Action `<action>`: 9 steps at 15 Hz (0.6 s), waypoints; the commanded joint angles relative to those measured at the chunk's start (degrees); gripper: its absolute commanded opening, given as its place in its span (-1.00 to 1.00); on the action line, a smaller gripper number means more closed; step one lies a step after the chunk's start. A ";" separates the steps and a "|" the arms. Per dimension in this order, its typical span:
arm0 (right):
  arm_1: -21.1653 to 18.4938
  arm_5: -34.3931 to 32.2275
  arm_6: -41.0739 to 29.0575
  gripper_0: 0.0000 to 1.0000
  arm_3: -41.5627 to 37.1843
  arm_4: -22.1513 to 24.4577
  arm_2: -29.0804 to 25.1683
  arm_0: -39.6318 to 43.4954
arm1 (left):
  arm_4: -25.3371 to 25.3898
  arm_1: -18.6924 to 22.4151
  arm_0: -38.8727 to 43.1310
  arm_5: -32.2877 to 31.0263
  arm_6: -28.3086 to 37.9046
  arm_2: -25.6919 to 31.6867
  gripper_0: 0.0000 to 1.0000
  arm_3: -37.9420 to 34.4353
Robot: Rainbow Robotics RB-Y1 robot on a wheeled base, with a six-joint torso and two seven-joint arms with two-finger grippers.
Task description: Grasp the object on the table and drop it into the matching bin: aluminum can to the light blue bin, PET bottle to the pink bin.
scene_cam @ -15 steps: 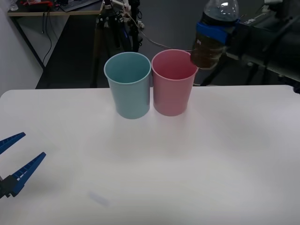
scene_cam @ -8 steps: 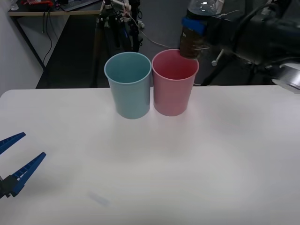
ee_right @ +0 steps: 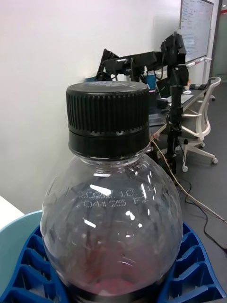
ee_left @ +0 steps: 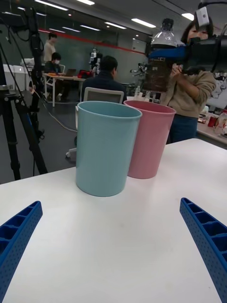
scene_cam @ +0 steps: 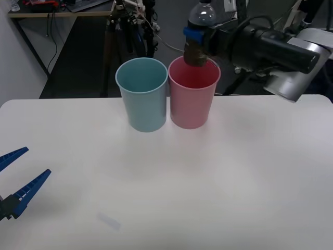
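My right tool [scene_cam: 195, 37] clamps the PET bottle [scene_cam: 197, 32] mid-body, over the pink bin [scene_cam: 193, 94]. Rigid, empty, smooth; body grip suits. Left tool [scene_cam: 15, 179] apart, well above the worktop [scene_cam: 234, 172].

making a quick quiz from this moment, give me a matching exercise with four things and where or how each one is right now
Things:
1. PET bottle
2. left gripper
3. light blue bin
4. pink bin

States:
A. open, well above the table's near left corner
B. under the raised bottle
C. clamped in the right gripper
D. on the pink bin's left side

Pairs: 1-C, 2-A, 3-D, 4-B
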 commanded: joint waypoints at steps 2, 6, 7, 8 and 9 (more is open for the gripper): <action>3.58 0.00 0.17 -1.00 3.79 2.82 -0.01 -0.53 | 0.00 0.00 0.00 0.00 0.00 0.00 1.00 0.00; 4.28 0.00 0.26 -1.00 4.84 3.87 -0.01 -0.61 | 0.00 0.00 0.00 0.00 0.00 0.00 1.00 0.00; 4.37 0.00 0.26 -1.00 5.10 3.96 -0.09 -0.61 | 0.00 0.00 0.00 0.00 0.00 0.00 1.00 0.00; 4.72 0.00 0.17 -1.00 5.37 4.05 -0.01 -0.61 | 0.00 0.00 0.00 0.00 0.00 0.00 1.00 0.00; 5.33 0.00 -0.09 -1.00 5.89 4.93 -0.09 -0.61 | 0.00 0.00 0.00 0.00 0.00 0.00 1.00 0.00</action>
